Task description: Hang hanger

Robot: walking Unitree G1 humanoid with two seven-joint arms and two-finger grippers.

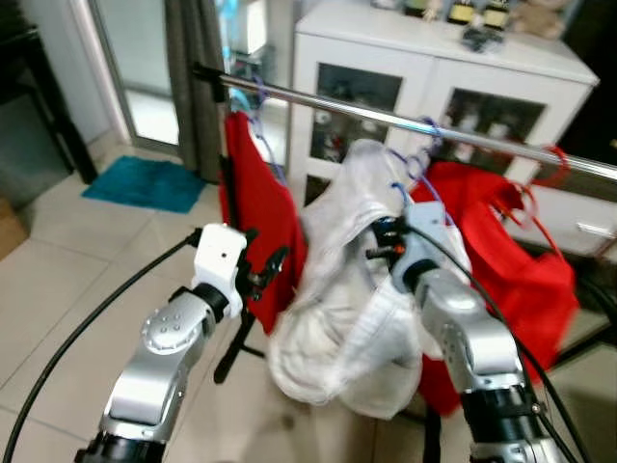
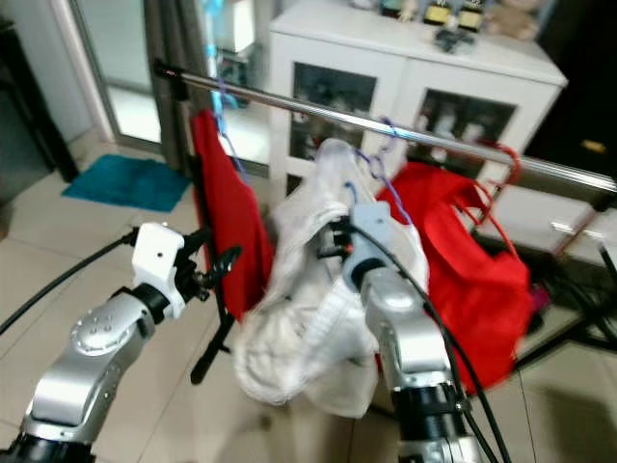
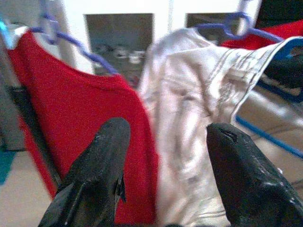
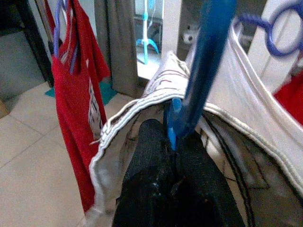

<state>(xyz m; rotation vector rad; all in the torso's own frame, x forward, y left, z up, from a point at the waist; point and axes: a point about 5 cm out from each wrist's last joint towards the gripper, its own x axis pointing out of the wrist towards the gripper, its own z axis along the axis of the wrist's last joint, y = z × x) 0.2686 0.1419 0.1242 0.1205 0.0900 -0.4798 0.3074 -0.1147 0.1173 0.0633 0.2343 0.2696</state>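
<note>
the right claw (image 4: 173,163) is clamped on the blue hanger (image 4: 199,80), its two black fingers pinched together around the lower part of the plastic, just where the collar of the white shirt (image 1: 337,318) folds over it. from the head views that claw (image 1: 386,239) is raised in front of the robot, with the shirt bunched and drooping below it. the hanger's hook (image 1: 416,166) seems to sit at or just under the metal rail (image 1: 386,118); whether it is already over the rail is too blurred to tell.

the left claw (image 3: 165,161) has its fingers wide apart and holds nothing. it points at the gap between the red shirt (image 3: 80,123) and the white shirt, near both but touching neither.

to do this step well, my judgement is that the right claw should keep its firm pinch and lift until the hook clearly clears the rail, then settle it down between the red shirt on one side and the red bag (image 1: 501,260) on the other. the heavy sagging cloth could twist the hanger, so the lowering should be slow. the left claw could steady the shirt's side. release only once the hook bears the weight.
</note>
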